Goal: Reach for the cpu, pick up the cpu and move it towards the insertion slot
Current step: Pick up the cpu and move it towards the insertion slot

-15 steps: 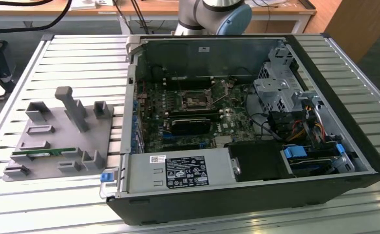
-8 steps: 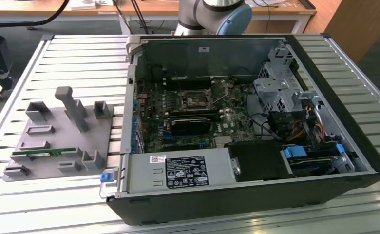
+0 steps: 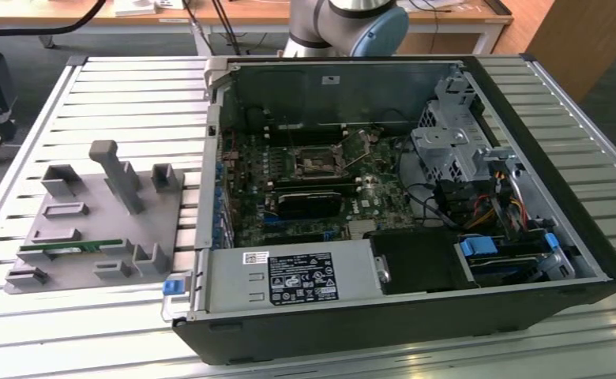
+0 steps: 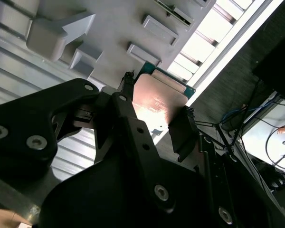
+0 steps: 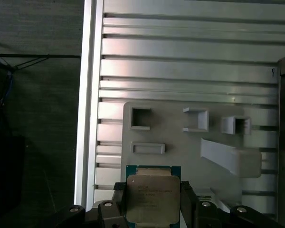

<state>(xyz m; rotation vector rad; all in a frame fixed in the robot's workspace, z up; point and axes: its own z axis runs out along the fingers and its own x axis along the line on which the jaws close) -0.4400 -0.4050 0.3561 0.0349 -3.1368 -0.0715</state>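
In both wrist views my gripper is shut on the cpu, a flat square chip with a silvery top and a green rim. One black finger presses each of two opposite edges. The chip hangs above the grey fixture plate, near the plate's edge. In the exterior view the insertion slot, a dark square socket framed in metal, lies on the green circuit board inside the open computer case, at the exterior view's right of the plate.
The fixture plate carries raised grey blocks, small pockets and a tall post; a thin green memory stick lies on it. A black rectangular block sits just below the socket. Everything rests on a slatted metal table. The arm's base stands behind the case.
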